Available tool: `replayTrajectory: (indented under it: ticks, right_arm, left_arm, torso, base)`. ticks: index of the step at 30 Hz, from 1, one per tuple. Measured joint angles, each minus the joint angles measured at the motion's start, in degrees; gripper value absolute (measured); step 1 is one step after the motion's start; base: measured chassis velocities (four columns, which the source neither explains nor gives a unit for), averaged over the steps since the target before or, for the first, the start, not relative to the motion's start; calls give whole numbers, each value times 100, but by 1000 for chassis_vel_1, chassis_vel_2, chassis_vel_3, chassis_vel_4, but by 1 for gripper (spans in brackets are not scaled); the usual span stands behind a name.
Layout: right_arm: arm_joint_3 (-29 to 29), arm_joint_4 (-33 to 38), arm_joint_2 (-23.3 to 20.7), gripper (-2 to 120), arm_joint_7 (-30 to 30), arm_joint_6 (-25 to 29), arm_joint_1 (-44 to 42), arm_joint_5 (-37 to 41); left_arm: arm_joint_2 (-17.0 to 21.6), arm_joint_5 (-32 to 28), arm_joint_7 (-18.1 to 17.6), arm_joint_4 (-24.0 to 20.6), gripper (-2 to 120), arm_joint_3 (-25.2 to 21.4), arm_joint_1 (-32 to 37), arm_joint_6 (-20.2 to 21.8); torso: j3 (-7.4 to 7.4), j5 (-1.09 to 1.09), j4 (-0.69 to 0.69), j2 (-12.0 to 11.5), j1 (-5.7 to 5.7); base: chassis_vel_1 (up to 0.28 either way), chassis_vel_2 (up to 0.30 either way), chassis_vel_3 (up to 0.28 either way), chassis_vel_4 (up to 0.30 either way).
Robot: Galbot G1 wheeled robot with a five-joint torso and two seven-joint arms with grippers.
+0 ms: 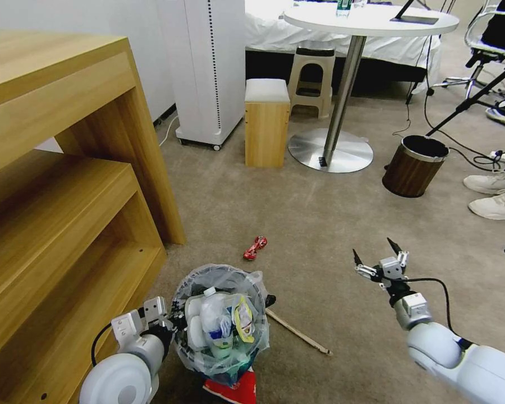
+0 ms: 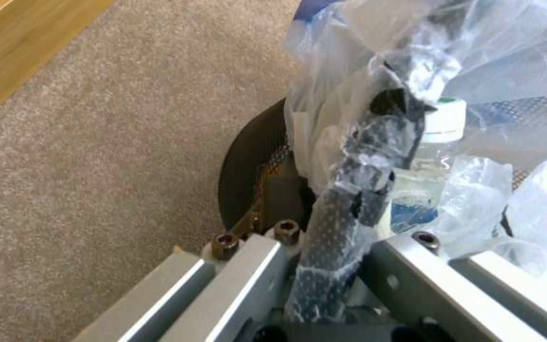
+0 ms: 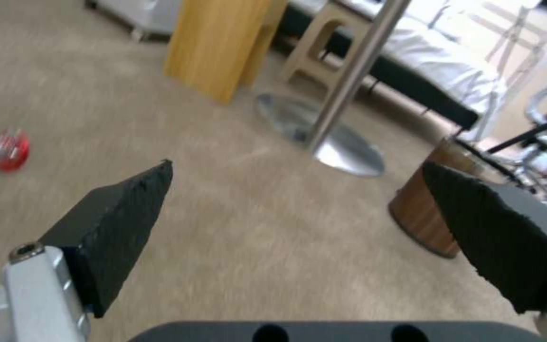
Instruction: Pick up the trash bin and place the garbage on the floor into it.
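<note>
- Your left gripper (image 1: 171,317) is clamped on the rim of the trash bin (image 1: 221,325); in the left wrist view the mesh wall (image 2: 324,228) and a fold of the clear liner bag (image 2: 375,61) are pinched together between the jaws.
- That grip catches slick plastic along with the wire, so judge it as one that could slide, letting the bin tilt or drop if you swing it fast.
- The bin sits low at the robot's left front, beside the wooden shelf unit (image 1: 67,213), over the beige carpet (image 1: 297,219); whether it touches the floor I cannot tell.
- It is heaped: a plastic bottle with a white cap (image 1: 214,322), a yellow-and-white wrapper (image 1: 242,320) and white crumpled items reach the rim. Tilt it and something may spill.
- A red item (image 1: 233,388) lies under the bin's near edge.
- Your right gripper (image 1: 380,259) hovers spread wide and empty above bare carpet.
- Left to collect: the red wrapper (image 1: 255,247) ahead of the bin, and the wooden stick (image 1: 297,332) just beside it.
- The brown wood-grain bin (image 1: 414,165) stands well apart; don't mistake it for your target.
</note>
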Motion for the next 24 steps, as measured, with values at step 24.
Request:
replayTrajectory:
  ticks: [24]
  right_arm:
    - [601, -1730, 362, 100, -693, 1075, -263, -2396]
  left_arm:
    - [-324, 411, 122, -22, 0, -25, 236, -31]
  torso:
    - [0, -2, -1, 0, 0]
  base:
    - [0, 0, 0, 0]
